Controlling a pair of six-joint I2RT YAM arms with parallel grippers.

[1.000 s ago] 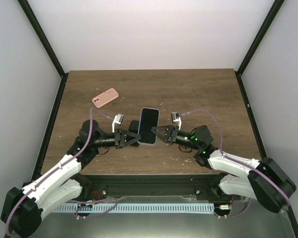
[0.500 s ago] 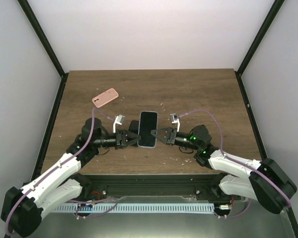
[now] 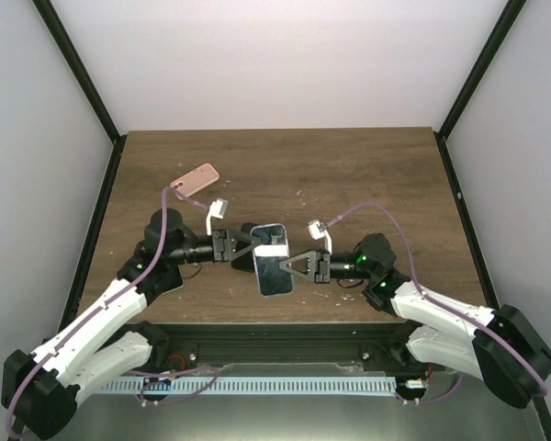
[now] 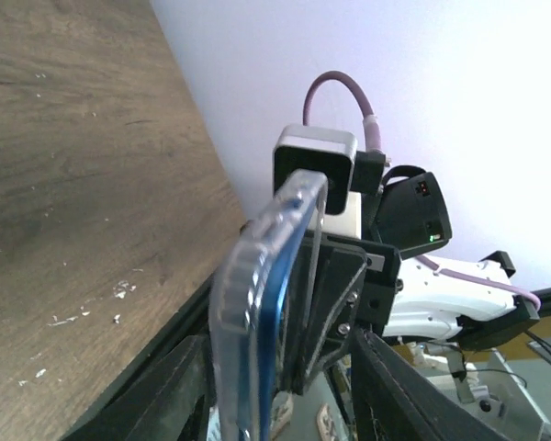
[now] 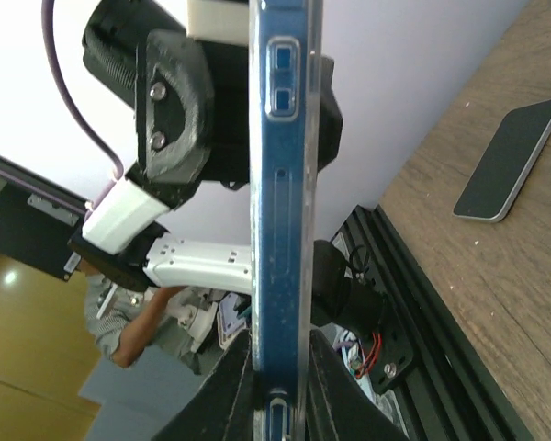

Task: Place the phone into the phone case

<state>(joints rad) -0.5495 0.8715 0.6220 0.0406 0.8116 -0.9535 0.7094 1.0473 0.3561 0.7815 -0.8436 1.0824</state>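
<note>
- Holding the phone up off the table in the right gripper, above the middle of the near edge.
- Pinching it narrowly from the right side, with one finger pressed flat on each face, as seen edge-on from the right wrist.
- Carrying the phone inside a clear case, which wraps the blue rim and lets the side buttons show through its edge.
- Turning the dark screen up toward the overhead camera, with the long side running from far to near at a slight tilt.
- Reaching in from the left with the left gripper, at the far left part of the same phone.
- Keeping those jaws parted, with one finger on either side of the cased phone: one just beside the clear rim, the other apart from it with a gap between.
- Bringing both grippers almost tip to tip over the wood, the left from the left side and the right from the right side.
- Lying flat on the table in the right wrist view: a dark slab with a pale edge, apart from the held phone.
- Resting on the far left part of the table: a pink case, well apart from both grippers and from the lifted phone.
</note>
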